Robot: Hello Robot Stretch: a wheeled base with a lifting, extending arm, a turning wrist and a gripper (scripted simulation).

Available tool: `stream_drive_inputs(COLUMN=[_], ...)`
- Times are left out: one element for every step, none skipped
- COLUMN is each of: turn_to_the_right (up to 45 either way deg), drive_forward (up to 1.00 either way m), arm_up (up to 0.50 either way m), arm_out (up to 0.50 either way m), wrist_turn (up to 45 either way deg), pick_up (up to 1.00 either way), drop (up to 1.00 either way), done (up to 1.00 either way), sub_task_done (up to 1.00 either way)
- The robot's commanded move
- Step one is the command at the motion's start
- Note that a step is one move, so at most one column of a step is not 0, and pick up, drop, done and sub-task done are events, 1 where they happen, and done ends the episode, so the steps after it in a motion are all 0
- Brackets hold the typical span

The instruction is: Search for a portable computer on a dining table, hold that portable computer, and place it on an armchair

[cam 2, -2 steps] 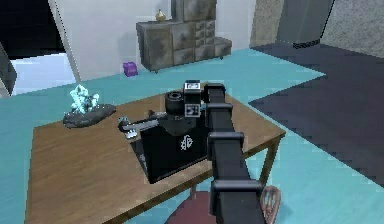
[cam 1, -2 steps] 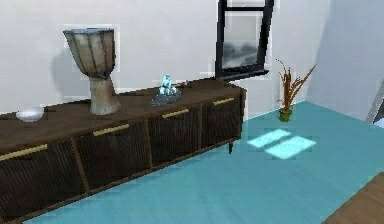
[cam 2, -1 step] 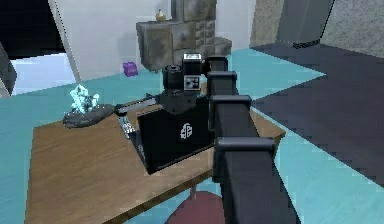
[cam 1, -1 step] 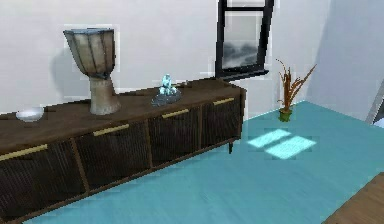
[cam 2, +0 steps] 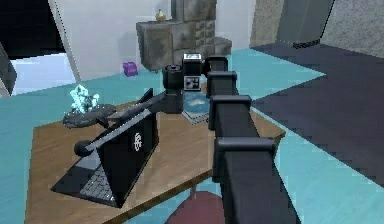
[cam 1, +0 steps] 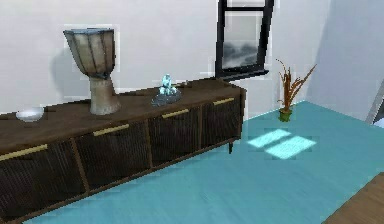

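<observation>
A black laptop [cam 2: 118, 160] stands with its lid up on a brown wooden table [cam 2: 55, 140] at the arm side view's lower left. The dark arm [cam 2: 235, 130] reaches up from the bottom edge over the table. At its far end are two white marked squares, and left of them the gripper [cam 2: 108, 125], whose thin fingers [cam 2: 135, 108] point down-left toward the laptop's top edge. With the laptop on the table right at the fingers, I cannot tell whether the gripper holds anything.
A pale blue crystal ornament [cam 2: 82, 100] and a flat bluish item [cam 2: 197, 108] share the table. Grey blocky furniture [cam 2: 175, 35] stands beyond it, near a small purple thing [cam 2: 129, 68]. Ahead, a dark sideboard [cam 1: 130, 130] carries a drum-shaped vase [cam 1: 95, 65]; a potted plant [cam 1: 288, 95] fills the corner.
</observation>
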Motion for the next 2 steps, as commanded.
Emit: stream_drive_inputs(turn_to_the_right=[0.0,0.0], drive_forward=[0.00,0.00], arm_up=[0.00,0.00], arm_out=[0.00,-0.26], wrist_turn=[-42.0,0.0], pick_up=[0.00,0.00], drop=[0.00,0.00], done=[0.00,0.00], sub_task_done=[0.00,0.00])
